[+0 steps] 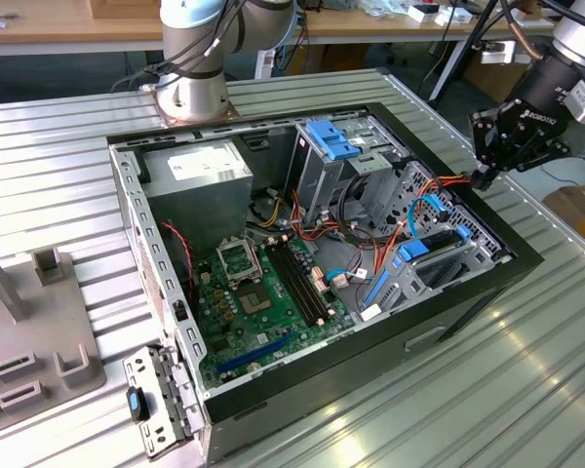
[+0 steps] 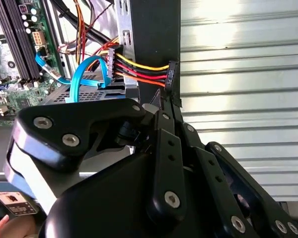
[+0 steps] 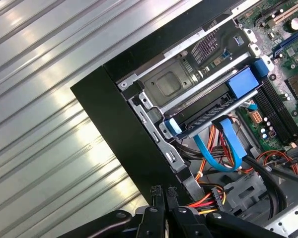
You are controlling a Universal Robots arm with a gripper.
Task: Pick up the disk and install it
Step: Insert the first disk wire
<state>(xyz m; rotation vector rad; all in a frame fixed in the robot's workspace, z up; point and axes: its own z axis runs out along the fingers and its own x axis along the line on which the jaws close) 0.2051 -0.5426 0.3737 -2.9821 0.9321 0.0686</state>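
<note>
Blue-framed disk (image 3: pixel 208 113) flat in PC case (image 3: pixel 124 129) bay, long axis from motherboard (image 3: pixel 283 54) to side wall; end effector (image 3: pixel 161 191) pinched shut at rim nr pwr connector (image 2: pixel 171 74).

The gripper (image 1: pixel 483 178) is positioned at the rim of the computer case (image 1: pixel 448 322), at the orange-red cable (image 1: pixel 450 182) end. The disk (image 1: pixel 437 244) sits inside the case, near that rim.

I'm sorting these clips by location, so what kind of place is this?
Likely a robotics lab: an open computer case lies on a ribbed metal table, a robot arm's base mounted beside it.
</note>
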